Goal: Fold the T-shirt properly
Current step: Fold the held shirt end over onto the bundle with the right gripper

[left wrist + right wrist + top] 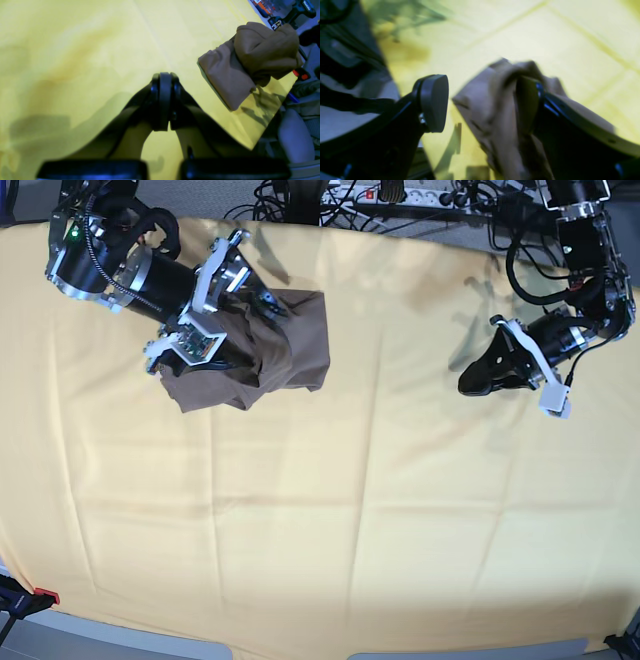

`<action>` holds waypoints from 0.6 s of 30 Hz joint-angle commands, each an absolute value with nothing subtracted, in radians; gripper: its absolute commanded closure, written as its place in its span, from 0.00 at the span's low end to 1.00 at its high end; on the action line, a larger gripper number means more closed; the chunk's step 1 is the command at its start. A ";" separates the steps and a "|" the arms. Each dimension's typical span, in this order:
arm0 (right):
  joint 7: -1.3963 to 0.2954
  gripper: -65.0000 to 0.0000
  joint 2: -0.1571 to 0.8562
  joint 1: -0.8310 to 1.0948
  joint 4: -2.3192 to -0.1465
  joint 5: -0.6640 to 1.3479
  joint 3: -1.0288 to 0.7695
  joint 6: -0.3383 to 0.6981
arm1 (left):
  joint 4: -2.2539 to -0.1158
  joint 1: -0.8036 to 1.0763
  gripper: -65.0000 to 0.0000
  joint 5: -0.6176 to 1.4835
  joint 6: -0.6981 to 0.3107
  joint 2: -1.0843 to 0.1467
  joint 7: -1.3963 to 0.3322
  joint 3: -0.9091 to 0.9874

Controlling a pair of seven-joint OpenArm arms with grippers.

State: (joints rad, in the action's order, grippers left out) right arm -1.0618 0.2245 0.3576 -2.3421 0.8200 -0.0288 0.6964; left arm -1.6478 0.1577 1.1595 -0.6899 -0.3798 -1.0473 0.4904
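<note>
Judging from how the cloth lies, the T-shirt [270,345] has been gathered into a compact, somewhat lumpy bundle rather than a flat, squared packet: its edges look rumpled and one layer rides over another, so it is not yet folded, and the spreading and folding are still to be done. At the left of the base view the bundle sits on the yellow cloth [330,520] near the far edge, with the right gripper [222,315] directly on top of it. The right wrist view shows that pincer spread wide, one pad bare over the yellow cloth and the other pressed into or draped by the brown fabric; I cannot tell whether any layer hangs from that finger, but nothing is pinched between the two. Well apart, at the right of the base view, the left gripper [487,377] hovers above bare yellow cloth with its fingers pressed together on nothing, the T-shirt lying far off to its side.
</note>
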 commanded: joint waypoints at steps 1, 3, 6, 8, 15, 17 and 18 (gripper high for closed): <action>-1.040 0.33 0.228 0.355 -2.356 0.834 -0.009 0.698 | -1.664 0.153 1.00 1.186 -0.698 -0.393 -1.024 0.496; -1.044 0.33 0.228 0.355 -2.356 0.830 0.042 0.698 | -1.664 0.155 1.00 1.186 -0.698 -0.393 -1.024 0.496; -1.055 0.33 0.228 0.355 -2.356 0.830 0.116 0.698 | -1.664 0.155 1.00 1.186 -0.698 -0.393 -1.024 0.496; -1.059 0.33 0.228 0.355 -2.356 0.805 0.153 0.698 | -1.664 0.155 1.00 1.183 -0.698 -0.393 -1.025 0.496; -1.060 0.33 0.228 0.355 -2.356 0.757 0.183 0.698 | -1.664 0.155 1.00 1.179 -0.698 -0.393 -1.025 0.496; -1.063 0.33 0.228 0.355 -2.356 0.757 0.183 0.698 | -1.664 0.155 1.00 1.178 -0.698 -0.393 -1.025 0.496; -1.066 0.33 0.228 0.355 -2.356 0.757 0.183 0.698 | -1.664 0.155 1.00 1.179 -0.698 -0.393 -1.025 0.496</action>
